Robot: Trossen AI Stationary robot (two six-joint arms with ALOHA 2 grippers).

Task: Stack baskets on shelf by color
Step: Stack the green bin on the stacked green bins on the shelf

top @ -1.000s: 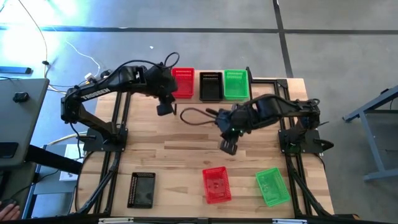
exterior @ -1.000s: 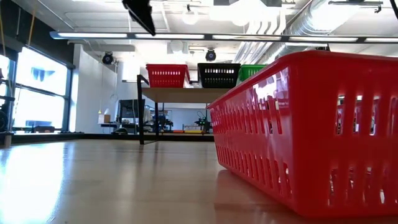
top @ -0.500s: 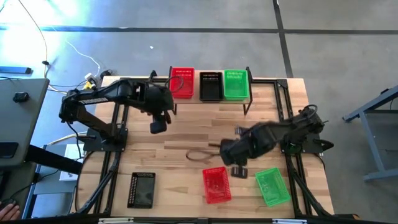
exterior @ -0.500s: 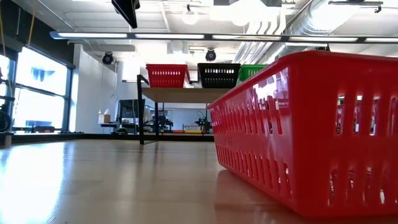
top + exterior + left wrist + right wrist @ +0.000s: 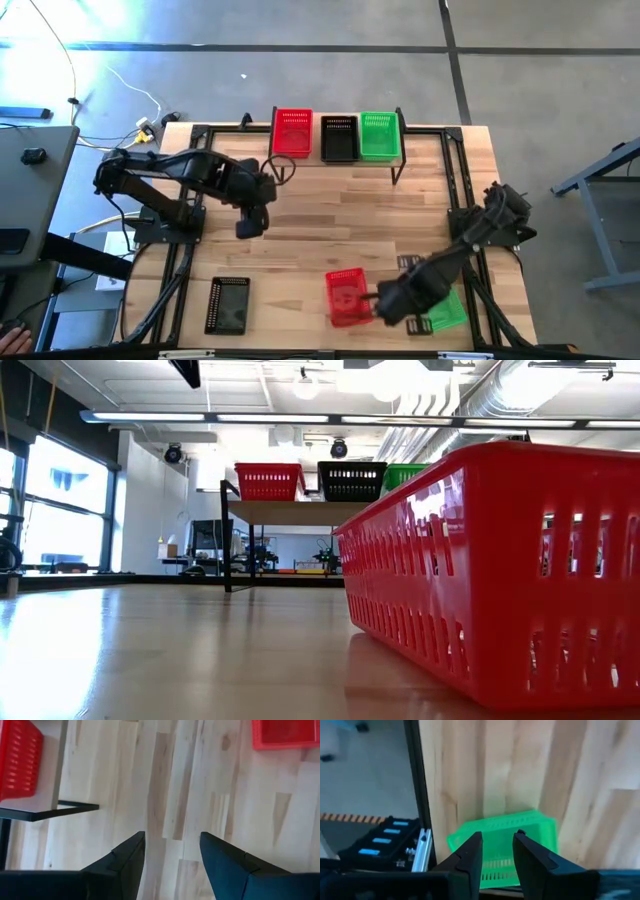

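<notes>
On the shelf (image 5: 316,150) at the table's far edge stand a red basket (image 5: 293,132), a black basket (image 5: 338,138) and a green basket (image 5: 378,136) in a row. Near the front edge a black basket (image 5: 229,305), a red basket (image 5: 347,297) and a green basket (image 5: 450,310) rest on the table. My left gripper (image 5: 248,225) hangs open over bare wood left of the middle. My right gripper (image 5: 400,300) points down between the near red and green baskets. It is open above the green basket (image 5: 502,847) and holds nothing.
Black frame rails (image 5: 185,250) run along both sides of the table, and one shows beside the green basket in the right wrist view. In the low view the near red basket (image 5: 500,560) fills the right side, with the shelf (image 5: 300,512) far behind.
My left gripper has drawn back from the shelf's red basket toward the table's near edge, staying open. My right gripper has swung from the table's middle toward the near right corner and sunk, tipping to point down over the near green basket. No basket has moved.
</notes>
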